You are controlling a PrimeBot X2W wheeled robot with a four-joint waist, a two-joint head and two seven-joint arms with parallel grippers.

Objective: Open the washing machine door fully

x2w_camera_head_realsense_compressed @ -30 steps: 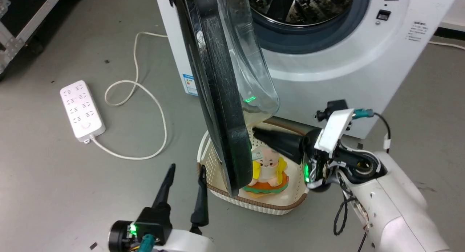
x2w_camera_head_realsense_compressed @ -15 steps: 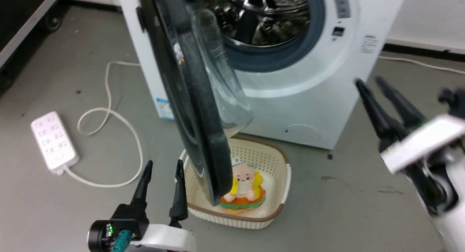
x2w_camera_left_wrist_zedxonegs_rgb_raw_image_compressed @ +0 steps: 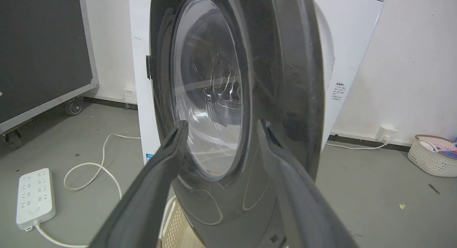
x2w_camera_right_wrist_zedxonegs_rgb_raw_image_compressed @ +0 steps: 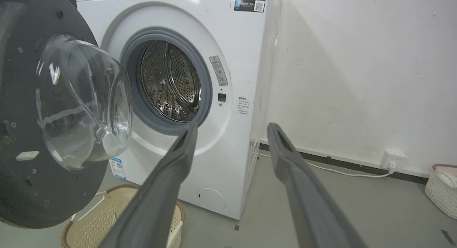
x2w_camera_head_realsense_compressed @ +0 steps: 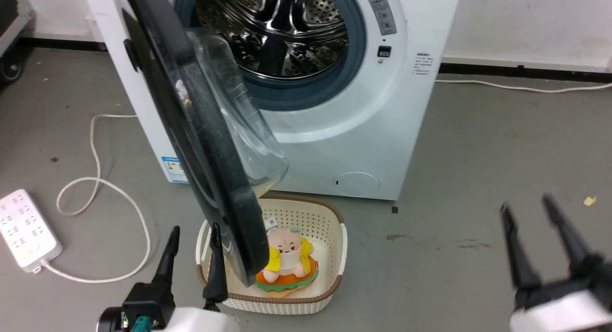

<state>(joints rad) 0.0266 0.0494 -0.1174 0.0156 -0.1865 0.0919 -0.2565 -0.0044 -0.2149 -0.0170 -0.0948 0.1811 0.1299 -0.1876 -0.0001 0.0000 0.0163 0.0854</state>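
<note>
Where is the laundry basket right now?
In the head view the basket sits on the floor low and left of centre, before the washing machine, under the lower edge of the open washing machine door, a plush toy inside.

- The left gripper [x2w_camera_head_realsense_compressed: 195,228], at seven o'clock in the head view, had two long, slim black fingers [x2w_camera_head_realsense_compressed: 168,255] that tapered to narrow tips.
- They rose from a blocky black base [x2w_camera_head_realsense_compressed: 148,296]; a small green light [x2w_camera_head_realsense_compressed: 124,317] and a teal plug [x2w_camera_head_realsense_compressed: 141,325] sat at its seven o'clock.
- A glossy white shell [x2w_camera_head_realsense_compressed: 201,321] lay at the base's four o'clock.
- The right gripper [x2w_camera_head_realsense_compressed: 526,204], at four o'clock, looked blurred: black fingers above a white casing [x2w_camera_head_realsense_compressed: 557,318].
- In the wrist views, the fingers appeared matte dark grey, broad at six o'clock and narrowing toward twelve.
</note>
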